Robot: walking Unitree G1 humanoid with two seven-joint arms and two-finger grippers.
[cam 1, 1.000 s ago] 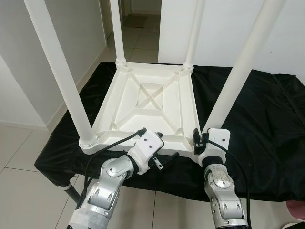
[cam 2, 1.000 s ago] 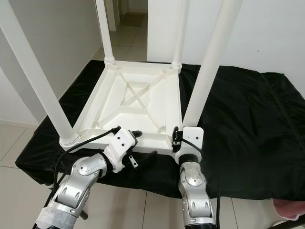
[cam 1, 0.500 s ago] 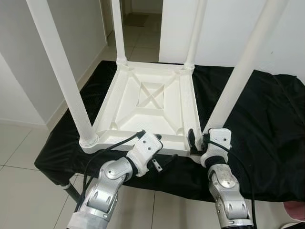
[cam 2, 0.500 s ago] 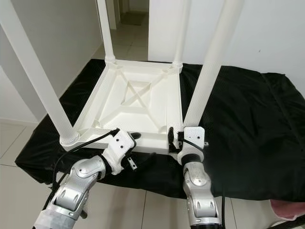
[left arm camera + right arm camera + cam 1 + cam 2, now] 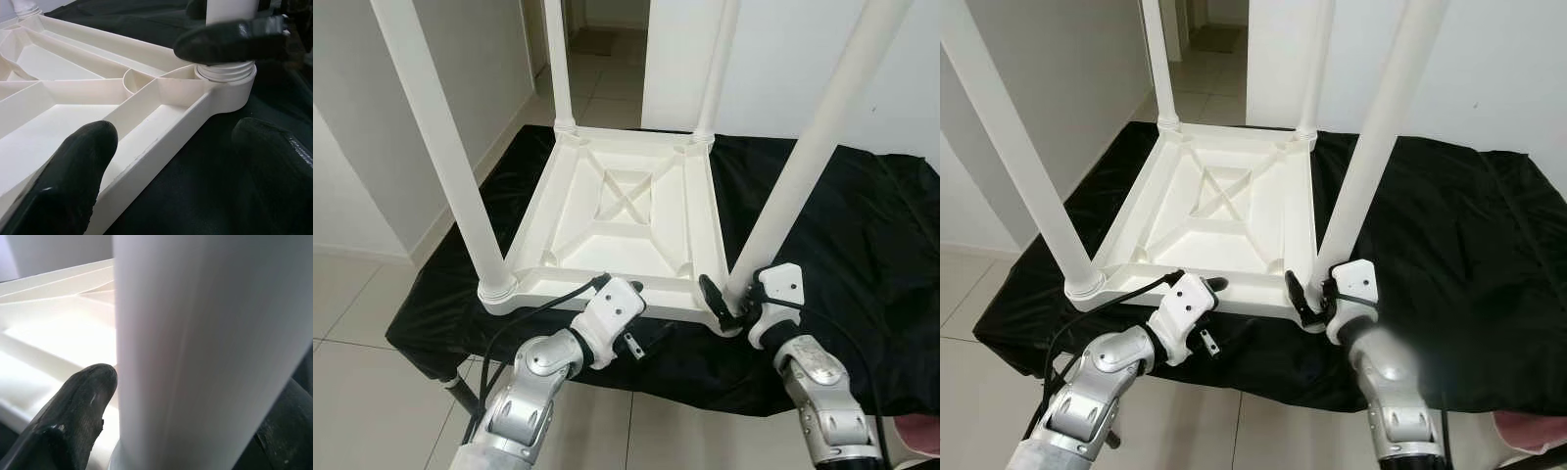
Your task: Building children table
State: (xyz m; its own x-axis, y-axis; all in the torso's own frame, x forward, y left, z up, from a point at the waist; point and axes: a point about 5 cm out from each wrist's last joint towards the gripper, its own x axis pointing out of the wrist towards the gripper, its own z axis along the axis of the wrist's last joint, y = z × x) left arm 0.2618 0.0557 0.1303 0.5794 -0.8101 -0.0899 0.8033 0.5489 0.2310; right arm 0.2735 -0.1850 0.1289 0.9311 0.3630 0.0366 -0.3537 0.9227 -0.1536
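The white table [image 5: 626,211] lies upside down on a black cloth [image 5: 862,255], its four legs pointing up. The near right leg [image 5: 803,176] rises from the table's near right corner, and the near left leg [image 5: 445,166] from its near left corner; the two far legs stand at the far corners.

The right gripper [image 5: 736,299] is at the foot of the near right leg, just above the corner socket. Its fingers [image 5: 73,416] sit on either side of the leg, one on the table's inner side and one on the outer side, closed around it; in the right wrist view the leg stands between the two black fingers with the inner one touching it.

The left gripper [image 5: 641,308] is at the table's near edge, between the two near legs and nearer the right one. Its jaws are spread apart and empty: one finger [image 5: 73,166] lies over the table's ribbed underside, the other [image 5: 274,156] outside the rim above the cloth, with the rim between them.

Beyond the table, a tiled floor [image 5: 597,88] runs to a doorway.
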